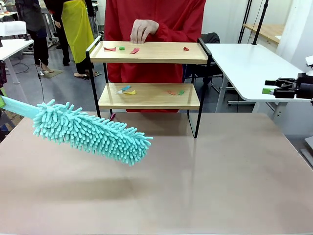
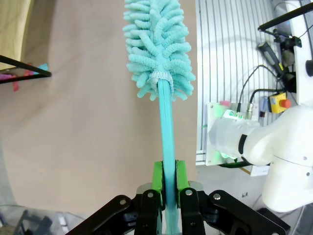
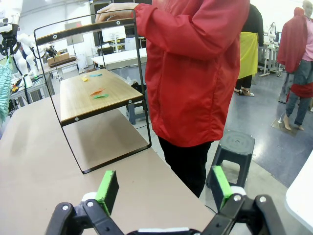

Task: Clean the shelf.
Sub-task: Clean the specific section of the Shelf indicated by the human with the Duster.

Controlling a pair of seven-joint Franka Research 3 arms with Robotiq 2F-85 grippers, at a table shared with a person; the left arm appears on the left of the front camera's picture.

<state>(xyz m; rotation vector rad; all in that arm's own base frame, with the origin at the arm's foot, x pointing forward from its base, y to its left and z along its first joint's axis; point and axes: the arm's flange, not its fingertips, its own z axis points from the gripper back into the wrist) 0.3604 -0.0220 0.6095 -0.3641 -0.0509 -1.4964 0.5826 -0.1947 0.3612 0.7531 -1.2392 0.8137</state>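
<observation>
The shelf [image 1: 149, 53] stands at the table's far middle, two light wooden boards in a black frame. Several coloured paper scraps [image 1: 126, 90] lie on both boards. A teal fluffy duster [image 1: 90, 132] hovers over the table left of centre, its head slanting down to the right, below and in front of the shelf. My left gripper [image 2: 168, 182] is shut on the duster's handle [image 2: 167, 132]. My right gripper [image 3: 164, 188] is open and empty, off the table's right side [image 1: 272, 87], with the shelf [image 3: 95, 93] some way ahead of it.
A person in a red jacket [image 1: 156, 19] stands behind the shelf, one hand [image 1: 143, 30] resting on the top board. A black stool [image 3: 234, 147] sits on the floor beyond the table edge. White tables [image 1: 249, 63] stand at the right and far left.
</observation>
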